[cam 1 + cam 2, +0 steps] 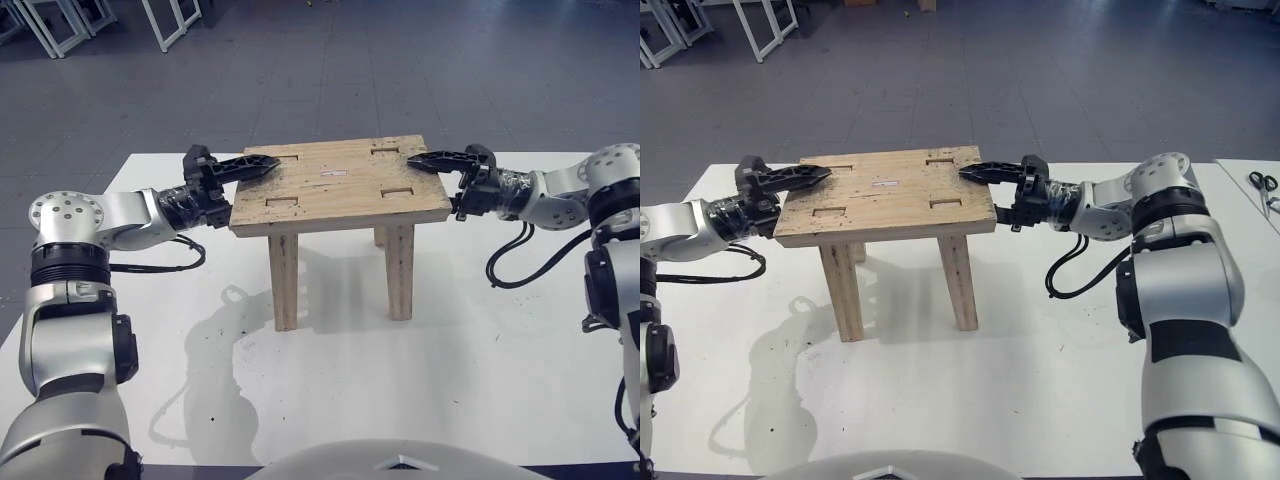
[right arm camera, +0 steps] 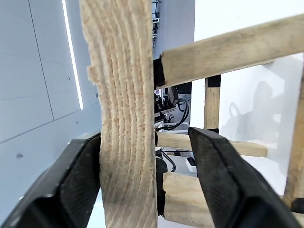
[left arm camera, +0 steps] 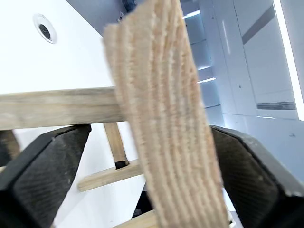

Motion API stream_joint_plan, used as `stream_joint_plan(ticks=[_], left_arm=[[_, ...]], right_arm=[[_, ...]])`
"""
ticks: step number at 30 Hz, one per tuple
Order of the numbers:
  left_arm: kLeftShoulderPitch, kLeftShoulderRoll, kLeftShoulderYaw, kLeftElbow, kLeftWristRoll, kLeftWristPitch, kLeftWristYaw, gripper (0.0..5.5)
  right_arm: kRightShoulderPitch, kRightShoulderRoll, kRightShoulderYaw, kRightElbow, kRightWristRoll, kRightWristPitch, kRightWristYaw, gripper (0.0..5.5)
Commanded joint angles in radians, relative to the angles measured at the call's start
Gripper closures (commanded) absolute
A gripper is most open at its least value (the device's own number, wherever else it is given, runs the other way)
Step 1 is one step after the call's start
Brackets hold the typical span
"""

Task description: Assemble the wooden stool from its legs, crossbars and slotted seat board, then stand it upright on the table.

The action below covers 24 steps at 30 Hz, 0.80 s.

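**Desk:** Where is it?

**Photographer:** The pale wooden four-legged stool [image 1: 395,265] stands upright near the white surface's [image 1: 400,380] middle. The left hand [image 1: 265,168] and right hand [image 1: 415,160] straddle opposite ends of its slotted seat board [image 1: 340,185], fingers apart.

**Desk:** Risk?

**Photographer:** A finger could snag the board while pulling away and tip it.

The seat board [image 1: 340,185] hid most of the stool's back legs [image 1: 380,238]. The side counter [image 1: 1240,170] with scissors [image 1: 1262,181] ran off the picture's edge.
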Motion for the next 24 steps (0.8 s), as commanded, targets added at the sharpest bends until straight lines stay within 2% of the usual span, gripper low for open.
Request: stream_joint_plan(ticks=[1,6,9,12,14,16,18,20,24], left_arm=[[0.032,0.047,0.043,-0.072,0.101,0.048,-0.086,0.91],[0.045,0.092,0.087,-0.033,0.262,0.001,-0.21,0.91],[0.09,0.128,0.129,-0.016,0.37,-0.131,-0.266,0.91],[0.186,0.063,0.202,-0.13,0.476,-0.371,-0.21,0.91],[0.266,-0.07,0.123,-0.304,0.728,-0.694,0.039,0.91],[0.329,-0.244,0.073,-0.463,0.911,-0.965,0.26,0.91],[0.373,-0.38,0.061,-0.541,1.001,-1.131,0.38,0.91],[0.413,-0.439,0.029,-0.581,1.088,-1.229,0.441,0.91],[0.455,-0.492,0.016,-0.581,1.182,-1.296,0.469,0.91]], right_arm=[[-0.015,-0.044,-0.107,0.004,-0.077,0.001,-0.038,1.68],[0.02,-0.084,-0.233,-0.01,-0.171,0.001,-0.067,0.72],[0.113,-0.098,-0.315,-0.129,-0.237,-0.08,-0.098,0.66],[0.277,-0.045,-0.421,-0.367,-0.306,-0.356,-0.187,0.66],[0.471,0.077,-0.46,-0.692,-0.456,-0.786,-0.303,0.66],[0.616,0.173,-0.372,-0.865,-0.685,-1.136,-0.463,0.66],[0.699,0.185,-0.214,-0.912,-0.955,-1.358,-0.633,0.66],[0.741,0.257,-0.215,-0.932,-0.999,-1.42,-0.698,0.66],[0.84,0.339,-0.163,-1.012,-1.143,-1.51,-0.777,0.66]])
